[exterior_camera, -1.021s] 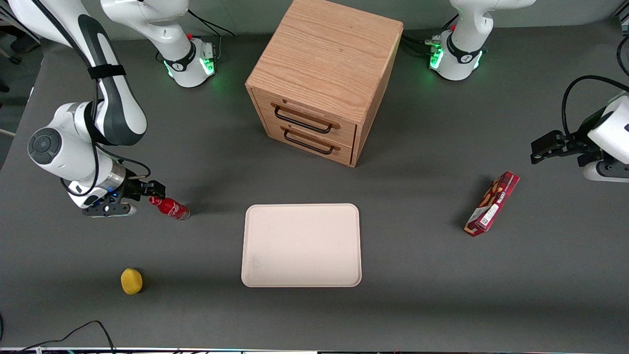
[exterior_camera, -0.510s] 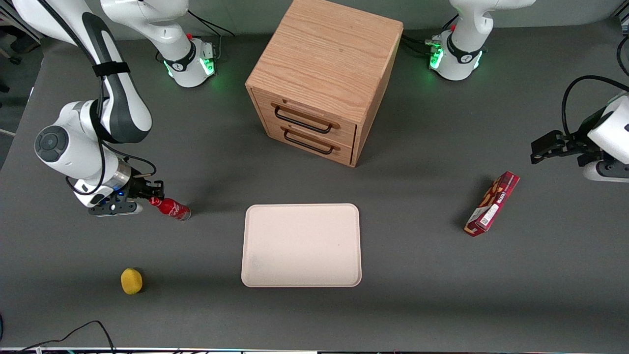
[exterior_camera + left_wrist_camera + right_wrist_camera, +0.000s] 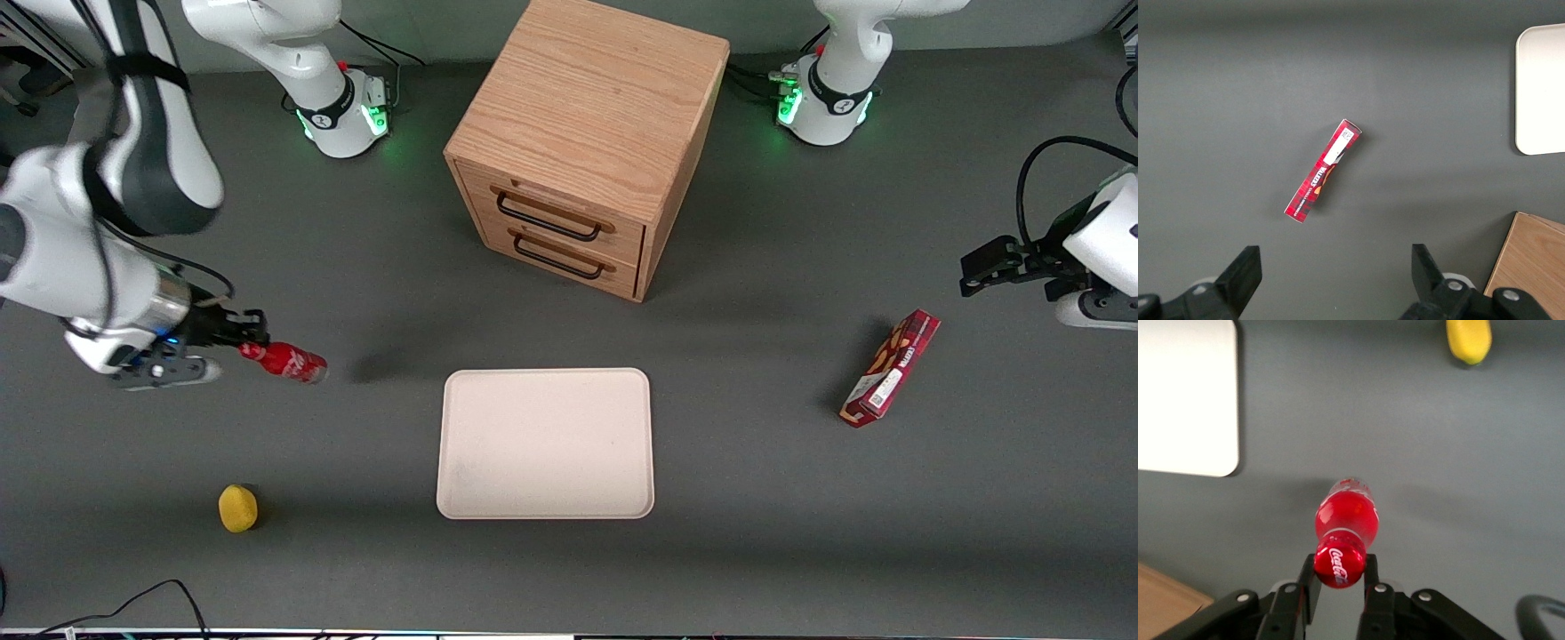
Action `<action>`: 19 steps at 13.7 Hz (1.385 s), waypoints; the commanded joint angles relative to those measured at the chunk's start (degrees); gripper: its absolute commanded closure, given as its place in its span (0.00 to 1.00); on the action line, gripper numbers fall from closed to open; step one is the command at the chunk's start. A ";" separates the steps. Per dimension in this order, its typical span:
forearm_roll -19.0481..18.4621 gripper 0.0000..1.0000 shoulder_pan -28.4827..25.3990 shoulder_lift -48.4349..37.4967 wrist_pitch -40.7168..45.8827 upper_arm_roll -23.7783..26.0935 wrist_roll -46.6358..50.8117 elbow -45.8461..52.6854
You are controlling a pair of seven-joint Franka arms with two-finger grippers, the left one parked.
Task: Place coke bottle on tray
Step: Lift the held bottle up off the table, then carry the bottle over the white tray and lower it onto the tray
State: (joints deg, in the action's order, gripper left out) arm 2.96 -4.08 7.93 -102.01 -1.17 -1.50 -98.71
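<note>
The coke bottle [image 3: 286,362], small and red with a red cap, hangs tilted above the table toward the working arm's end. My right gripper [image 3: 250,348] is shut on its cap. In the right wrist view the fingers [image 3: 1307,575] clamp the cap from both sides, the gripper [image 3: 1339,568] is centred on it, and the bottle's body [image 3: 1345,515] points away from the camera. The pale beige tray [image 3: 545,443] lies flat mid-table, apart from the bottle and slightly nearer the front camera. Its corner shows in the right wrist view [image 3: 1186,395].
A wooden two-drawer cabinet [image 3: 582,147] stands farther from the front camera than the tray. A yellow lemon [image 3: 237,508] lies nearer the camera than the bottle. A long red snack box [image 3: 890,368] lies toward the parked arm's end, also seen in the left wrist view [image 3: 1323,170].
My right gripper has risen with the bottle held by its cap, shifting away from the tray. The bottle has left the table and its shadow has separated from it.
</note>
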 commanded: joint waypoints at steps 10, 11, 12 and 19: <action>-0.23 1.00 -6.61 15.33 20.45 0.03 14.83 37.42; -0.23 1.00 -9.17 18.75 20.10 -0.24 17.90 40.59; -0.15 1.00 -10.85 21.66 18.97 -0.15 19.59 43.40; -0.32 1.00 -18.41 34.33 0.78 -0.50 19.96 44.84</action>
State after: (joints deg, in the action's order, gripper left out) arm 2.99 -21.06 38.17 -99.14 -0.85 17.61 -58.03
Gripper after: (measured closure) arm 0.700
